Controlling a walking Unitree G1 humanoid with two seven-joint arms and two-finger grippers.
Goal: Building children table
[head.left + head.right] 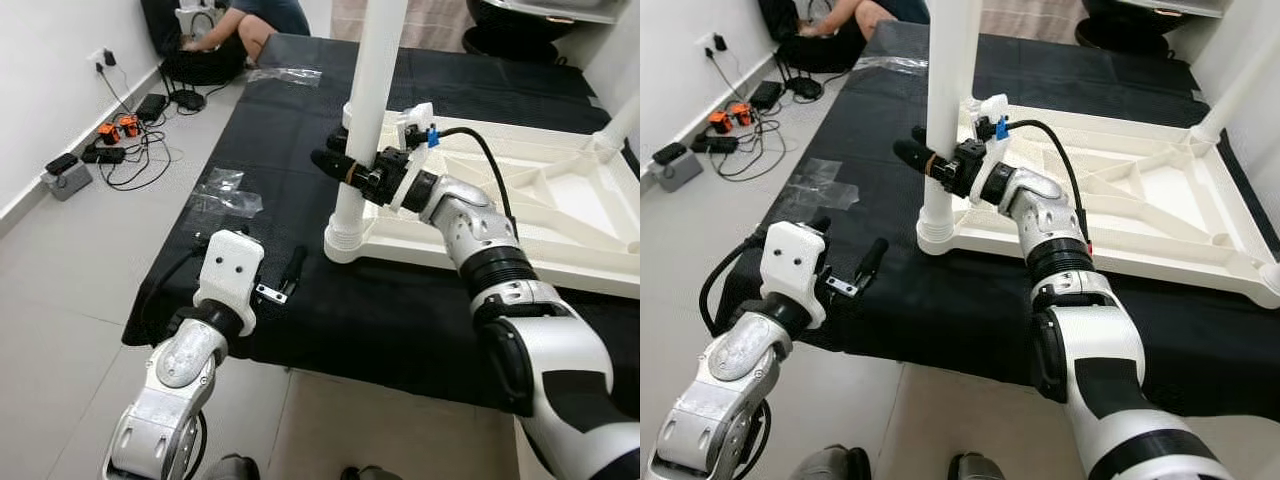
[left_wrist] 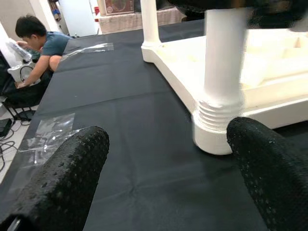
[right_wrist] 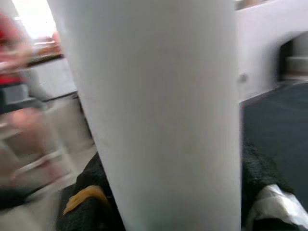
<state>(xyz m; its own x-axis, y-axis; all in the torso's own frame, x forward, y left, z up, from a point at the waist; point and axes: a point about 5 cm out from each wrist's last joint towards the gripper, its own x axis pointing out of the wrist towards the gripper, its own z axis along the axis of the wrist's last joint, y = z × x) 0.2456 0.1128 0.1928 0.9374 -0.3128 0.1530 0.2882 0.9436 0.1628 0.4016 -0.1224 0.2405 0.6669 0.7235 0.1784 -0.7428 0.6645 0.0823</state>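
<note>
Now right tool (image 1: 345, 165) clamped round white table leg (image 1: 372, 90), left tool (image 1: 845, 272) spread wide, empty, over black mat edge (image 1: 940, 365)

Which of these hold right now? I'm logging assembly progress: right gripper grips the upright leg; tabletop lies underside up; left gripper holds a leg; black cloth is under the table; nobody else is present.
1. The right gripper is closed around the upright white leg: true.
2. The tabletop lies underside up: true.
3. The left gripper holds a leg: false, it is open and empty.
4. A black cloth lies under the table: true.
5. Nobody else is present: false, a person sits by the wall.
</note>
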